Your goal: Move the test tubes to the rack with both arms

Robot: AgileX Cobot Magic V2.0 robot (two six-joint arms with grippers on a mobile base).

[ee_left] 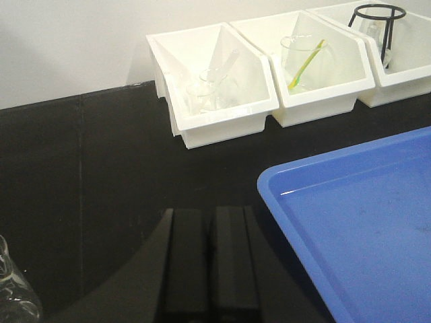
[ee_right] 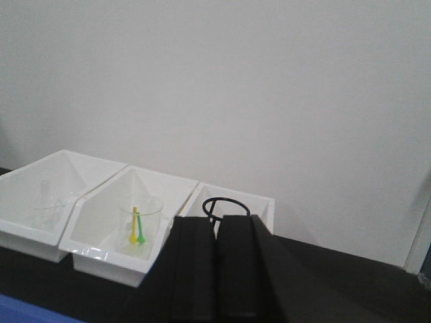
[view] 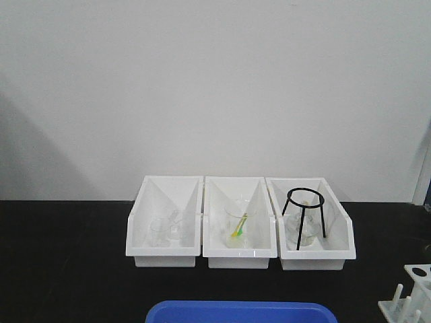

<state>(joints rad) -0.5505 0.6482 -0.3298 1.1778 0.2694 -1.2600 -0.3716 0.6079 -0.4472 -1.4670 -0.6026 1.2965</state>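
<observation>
The white rack [view: 409, 295] stands at the front right corner of the front view, cut off by the frame edge, with upright pegs and a holed top plate. A slender clear tube [ee_left: 227, 62] leans among beakers in the left white bin [ee_left: 222, 121]; it also shows faintly in the front view [view: 174, 219]. I cannot tell whether it is a test tube. My left gripper [ee_left: 210, 214] is shut and empty, low over the black table beside the blue tray [ee_left: 357, 222]. My right gripper [ee_right: 215, 221] is shut and empty, pointing at the bins. Neither arm shows in the front view.
Three white angled bins [view: 239, 252] stand in a row at the back wall. The middle one holds a beaker with green and yellow droppers [view: 238, 227]; the right one holds a black wire tripod [view: 306, 208]. Clear glassware [ee_left: 13, 296] sits at my left gripper's lower left.
</observation>
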